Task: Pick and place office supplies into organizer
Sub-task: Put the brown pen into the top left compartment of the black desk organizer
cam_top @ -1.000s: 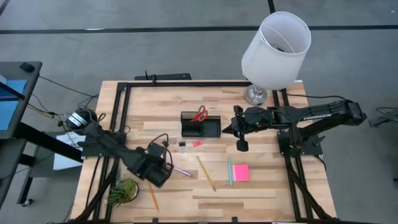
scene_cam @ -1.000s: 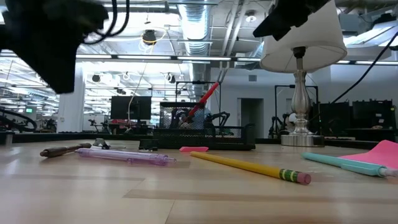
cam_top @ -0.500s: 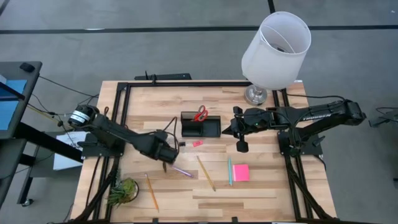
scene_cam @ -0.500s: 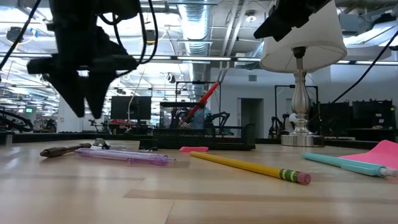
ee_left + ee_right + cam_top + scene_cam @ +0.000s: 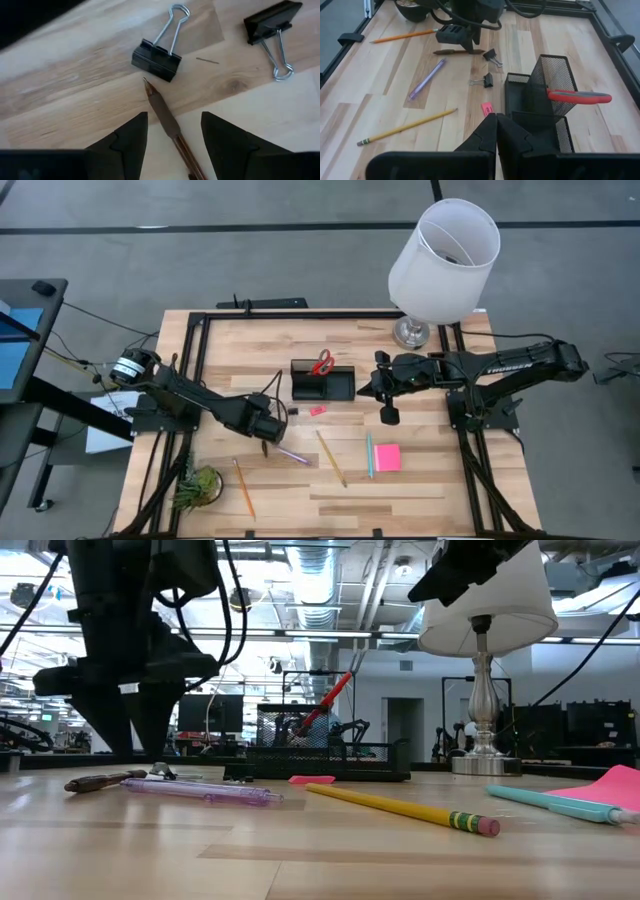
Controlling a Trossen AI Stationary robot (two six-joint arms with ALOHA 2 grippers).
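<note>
My left gripper [image 5: 175,120] hangs open low over a brown pen [image 5: 165,112], pointing down, one finger on each side of the pen near its tip and a gap showing on both sides. It stands left of the black mesh organizer [image 5: 322,383], which has red-handled scissors [image 5: 322,363] standing in its tall box. Two black clips [image 5: 157,57] [image 5: 270,22] lie on the wood just past the pen's tip. My right gripper [image 5: 388,414] is shut, holds nothing and hangs above the table to the right of the organizer.
On the wood lie a purple pen [image 5: 292,456], a yellow pencil [image 5: 332,458], a teal pen [image 5: 369,455], a pink sticky pad [image 5: 387,457], an orange pencil [image 5: 243,487] and a pink eraser [image 5: 317,410]. A green plant tuft [image 5: 197,488] sits near left, a white lamp [image 5: 440,260] far right.
My left gripper has gone from the near left toward the organizer and down, ending low over the brown pen, and its fingers have opened. The pen and the clips have stayed where they lay.
</note>
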